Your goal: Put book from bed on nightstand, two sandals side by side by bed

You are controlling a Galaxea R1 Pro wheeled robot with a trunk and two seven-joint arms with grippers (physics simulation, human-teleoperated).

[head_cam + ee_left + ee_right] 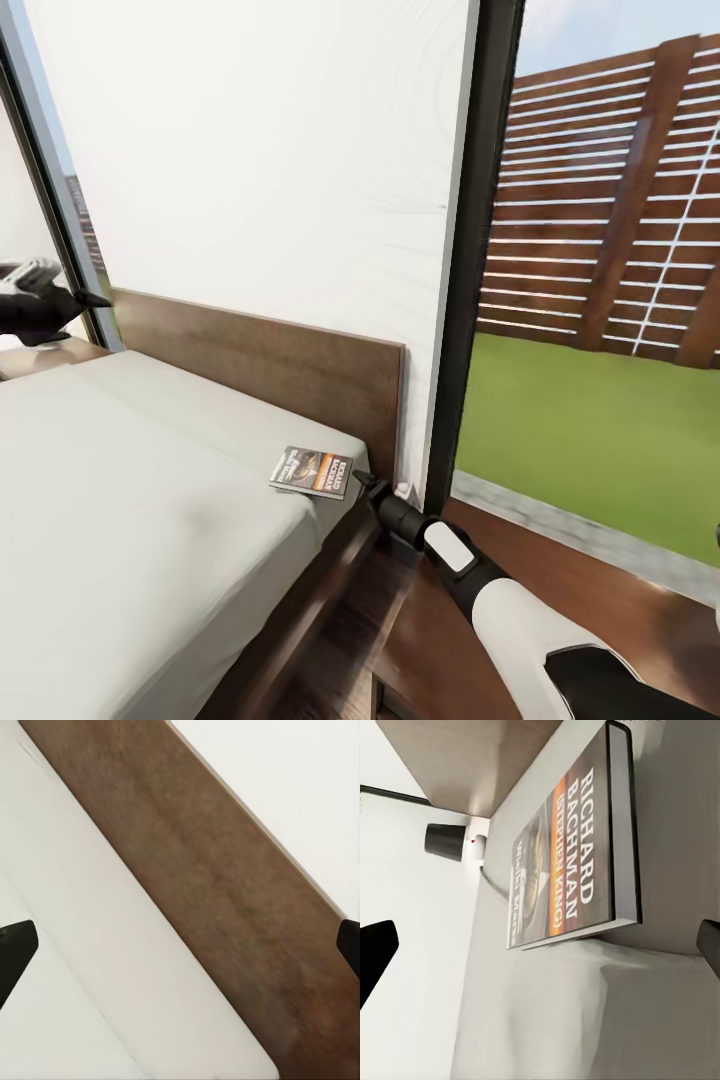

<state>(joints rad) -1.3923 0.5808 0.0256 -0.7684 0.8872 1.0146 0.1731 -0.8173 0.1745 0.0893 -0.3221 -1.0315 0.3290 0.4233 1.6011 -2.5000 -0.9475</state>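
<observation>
The book point(312, 472) lies flat on the grey mattress at the corner of the bed point(150, 480) closest to the headboard point(270, 360). My right gripper point(362, 482) reaches in from the bed's side and stands open just short of the book point(577, 847), with its fingertips point(375, 960) spread wide on both sides. My left gripper point(70, 300) hovers open over the far side of the bed, facing the headboard point(225, 885) and mattress point(112, 967). A dark-brown nightstand point(650, 600) sits under my right arm. The two sandals are out of view.
A tall black-framed window point(480, 250) stands right behind the nightstand, with a slatted fence point(620, 200) and grass outside. A black-shaded lamp stands beyond the far end of the headboard. Another brown nightstand top point(45, 357) lies beyond the bed.
</observation>
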